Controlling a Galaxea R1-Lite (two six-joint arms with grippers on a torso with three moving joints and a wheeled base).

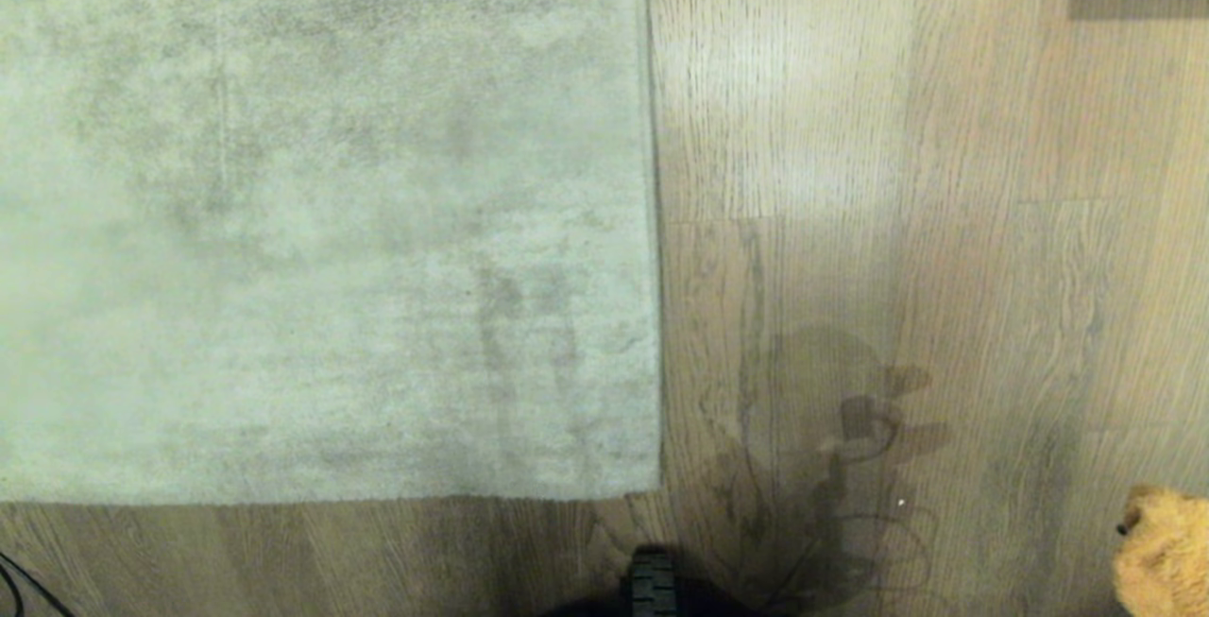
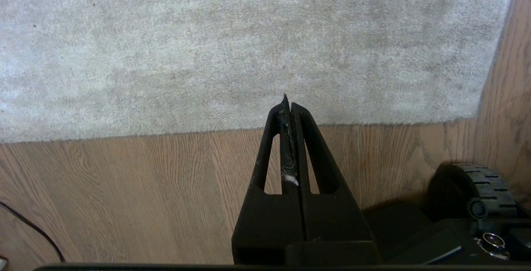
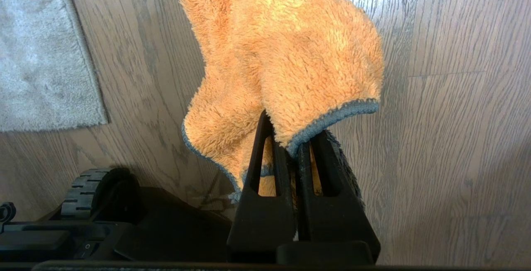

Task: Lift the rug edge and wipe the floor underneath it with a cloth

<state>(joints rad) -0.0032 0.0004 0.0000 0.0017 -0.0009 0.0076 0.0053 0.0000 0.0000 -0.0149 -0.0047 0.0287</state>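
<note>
- The rug point(image 1: 321, 220) lies flat on the floor point(image 1: 945, 267), and the rug edge point(image 1: 654, 220) rests down along the planks.
- The left gripper point(image 2: 288, 103) hangs above the near border of the rug; its fingers are pressed together and hold nothing.
- The right gripper point(image 3: 292, 146) has its fingers closed on the cloth point(image 3: 286, 55), which hangs over the bare floor beside the rug corner.
- One wheel point(image 1: 652, 584) of the base stands near this corner.

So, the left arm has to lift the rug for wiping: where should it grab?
Probably the near right corner of the rug: two free edges meet there, flat on the floor. Slide the left gripper under from the floor side.
</note>
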